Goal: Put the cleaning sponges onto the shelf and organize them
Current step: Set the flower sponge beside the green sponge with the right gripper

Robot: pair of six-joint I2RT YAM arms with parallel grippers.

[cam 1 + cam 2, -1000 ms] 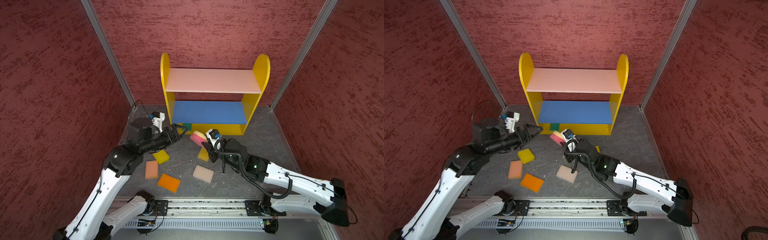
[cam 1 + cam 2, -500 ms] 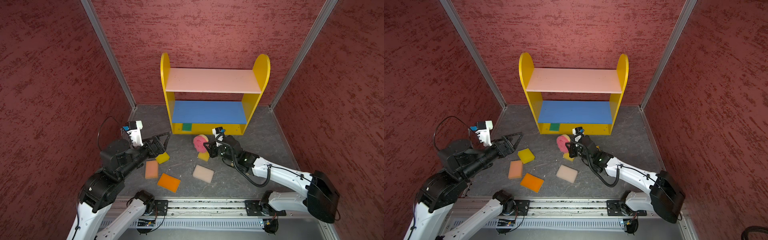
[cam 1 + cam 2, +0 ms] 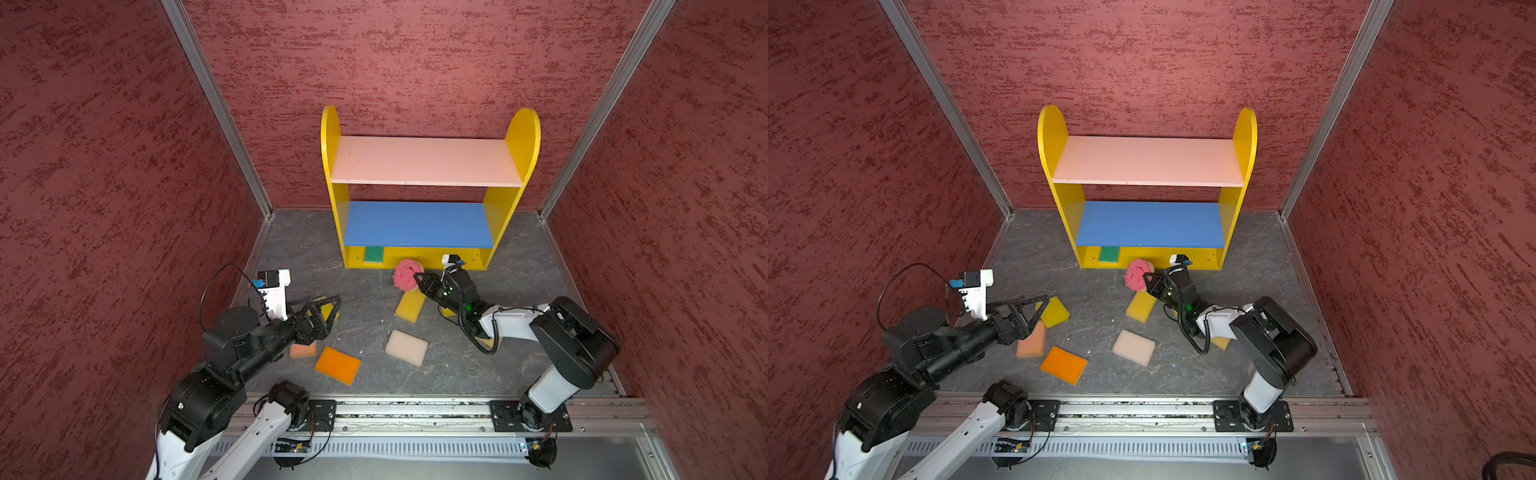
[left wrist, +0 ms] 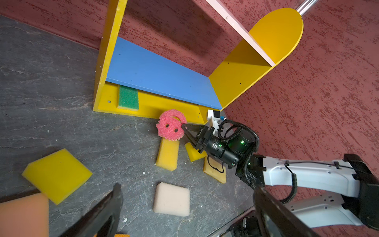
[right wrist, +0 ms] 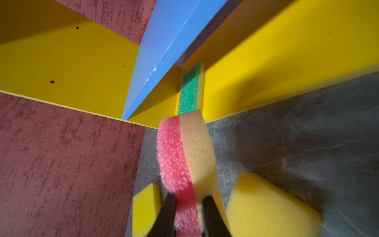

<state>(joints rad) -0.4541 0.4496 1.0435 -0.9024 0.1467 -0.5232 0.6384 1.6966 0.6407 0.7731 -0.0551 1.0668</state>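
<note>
Left gripper point(image 3: 332, 311) nearer the front, agape — right gripper point(image 3: 417, 277) low around smiley sponge point(image 3: 403, 274)

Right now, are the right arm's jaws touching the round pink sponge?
Touching. The right wrist view shows the right arm's jaws squeezing the round pink sponge from both sides, with no gap.

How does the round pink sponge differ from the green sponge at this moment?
The round pink sponge is scalloped, with a face cut in it; the green sponge is a plain rectangle. The pink sponge stands on edge, pinched in the right gripper, before the shelf; the green sponge lies flat on the shelf's yellow bottom board. Both carry a pale yellow foam layer.
</note>
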